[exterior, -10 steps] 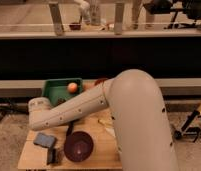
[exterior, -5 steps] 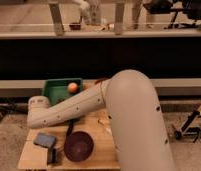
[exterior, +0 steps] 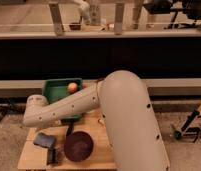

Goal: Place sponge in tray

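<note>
Since a second ago the arm (exterior: 69, 107) has swung a little to the left; its rounded end now sits slightly nearer the table's left edge. The things on the table lie as they did.

The arm reaches from the lower right across the front wall of the tray (exterior: 55, 91) and ends above the left part of the wooden table (exterior: 26, 159). The gripper is at that far end, hidden behind the pale housing, so its fingertips do not show. Its fingers stand apart and it holds nothing.

The sponge (exterior: 43, 140), a flat blue-grey block, lies on the table in front of the tray and outside it. It is below the arm's end and apart from it.

The tray is green and stands at the back of the table. An orange ball (exterior: 72, 87) rests inside it near the right wall.

A round purple bowl (exterior: 78, 146) stands upright on the table, just to the right of the sponge. A dark brown block (exterior: 53, 156) lies at the front edge between sponge and bowl, close to both.
</note>
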Controlling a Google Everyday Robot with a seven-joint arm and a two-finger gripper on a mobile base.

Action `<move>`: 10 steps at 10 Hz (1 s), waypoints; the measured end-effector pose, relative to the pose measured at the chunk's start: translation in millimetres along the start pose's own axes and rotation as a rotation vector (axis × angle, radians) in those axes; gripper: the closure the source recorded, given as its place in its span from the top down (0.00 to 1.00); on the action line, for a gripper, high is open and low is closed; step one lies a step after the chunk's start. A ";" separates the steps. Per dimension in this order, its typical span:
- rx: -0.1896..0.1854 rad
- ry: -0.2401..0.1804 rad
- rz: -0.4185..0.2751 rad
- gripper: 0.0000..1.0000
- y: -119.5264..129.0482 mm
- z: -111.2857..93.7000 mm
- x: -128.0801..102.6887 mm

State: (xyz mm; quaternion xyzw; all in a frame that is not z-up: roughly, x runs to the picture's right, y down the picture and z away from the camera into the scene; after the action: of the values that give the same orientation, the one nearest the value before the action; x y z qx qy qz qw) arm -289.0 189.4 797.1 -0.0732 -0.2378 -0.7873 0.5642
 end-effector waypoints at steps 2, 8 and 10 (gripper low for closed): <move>0.033 -0.040 -0.049 0.80 -4.6 1.4 -5.2; 0.090 -0.158 -0.269 0.80 -25.4 8.6 -28.8; 0.109 -0.188 -0.355 0.80 -31.6 8.7 -38.0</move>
State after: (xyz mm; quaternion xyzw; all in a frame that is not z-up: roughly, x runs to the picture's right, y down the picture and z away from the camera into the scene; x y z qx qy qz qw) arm -306.1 233.8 781.0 -0.0725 -0.3409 -0.8500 0.3950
